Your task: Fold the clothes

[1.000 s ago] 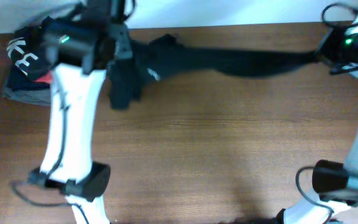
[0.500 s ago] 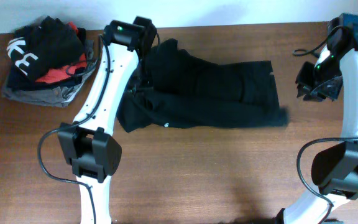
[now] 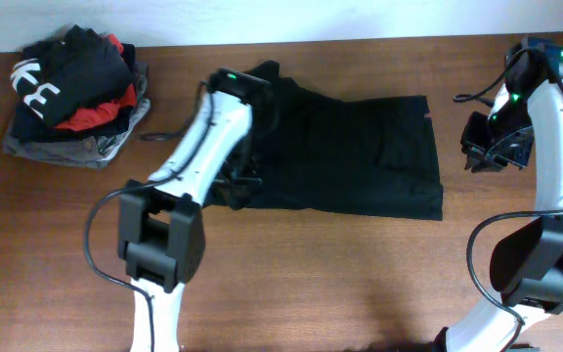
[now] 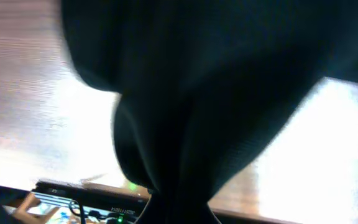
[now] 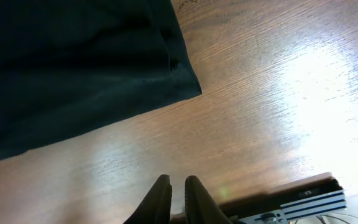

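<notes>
The black top (image 3: pixel 360 156) lies spread across the wooden table (image 3: pixel 311 274). The left gripper (image 3: pixel 240 181) is pinched tight on the garment's near-left edge – cloth bunches right at its fingers and fills the wrist view. The right gripper (image 5: pixel 178 199) hangs just off the top's right corner, fingers a narrow slit apart – holding nothing

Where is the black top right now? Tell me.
In the overhead view the black top lies spread at the table's far middle, between both arms, right of the clothes pile.
</notes>
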Controlling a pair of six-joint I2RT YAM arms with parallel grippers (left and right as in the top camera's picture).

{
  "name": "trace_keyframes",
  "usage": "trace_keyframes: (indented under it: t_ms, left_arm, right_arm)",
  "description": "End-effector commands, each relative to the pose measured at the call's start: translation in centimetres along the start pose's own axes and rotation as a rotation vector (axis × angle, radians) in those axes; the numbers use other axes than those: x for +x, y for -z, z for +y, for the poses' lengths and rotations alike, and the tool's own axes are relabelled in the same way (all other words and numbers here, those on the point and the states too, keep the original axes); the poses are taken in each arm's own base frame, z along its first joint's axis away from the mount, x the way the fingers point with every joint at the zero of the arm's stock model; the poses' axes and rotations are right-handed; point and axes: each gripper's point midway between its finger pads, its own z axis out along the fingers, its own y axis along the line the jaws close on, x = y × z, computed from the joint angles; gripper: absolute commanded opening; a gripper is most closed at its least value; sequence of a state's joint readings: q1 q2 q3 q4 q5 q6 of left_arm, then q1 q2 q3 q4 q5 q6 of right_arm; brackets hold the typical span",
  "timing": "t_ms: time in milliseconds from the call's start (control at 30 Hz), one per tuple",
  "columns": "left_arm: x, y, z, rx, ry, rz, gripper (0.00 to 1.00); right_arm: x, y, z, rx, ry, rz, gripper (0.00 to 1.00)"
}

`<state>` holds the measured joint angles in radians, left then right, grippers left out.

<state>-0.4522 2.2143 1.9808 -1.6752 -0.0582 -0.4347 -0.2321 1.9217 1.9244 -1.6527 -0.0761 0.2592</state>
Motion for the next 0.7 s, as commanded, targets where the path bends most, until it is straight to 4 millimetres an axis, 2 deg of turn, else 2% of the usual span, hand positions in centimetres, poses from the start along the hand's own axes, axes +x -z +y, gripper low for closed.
trace_keyframes:
  t_ms: [0, 167, 367, 467, 567, 667]
  left_arm:
    - [1.2, 0.3, -2.1, 0.002, -0.064, -0.019, 0.01]
    - [2.2, 0.3, -3.9, -0.016, -0.117, -0.03, 0.01]
    - [2.5, 0.3, -4.3, -0.024, -0.132, -0.032, 0.01]
    - [2.5, 0.3, -4.3, -0.024, -0.131, -0.032, 0.01]
    - [2.4, 0.3, -4.1, -0.033, -0.131, -0.038, 0.01]
    - [2.2, 0.4, -4.0, -0.045, -0.13, -0.048, 0.01]
  right_arm:
    - [0.9, -0.2, -0.5, 0.013, 0.013, 0.017, 0.14]
    - [1.3, -2.2, -0.7, 0.02, 0.009, 0.06, 0.18]
    - [1.3, -5.8, 0.7, -0.071, 0.005, 0.09, 0.19]
    - [1.0, -7.3, 1.4, -0.115, 0.005, 0.086, 0.25]
    - [0.5, -8.4, 1.6, -0.129, 0.0, 0.067, 0.36]
    - [-0.1, -9.1, 1.6, -0.126, -0.015, 0.043, 0.39]
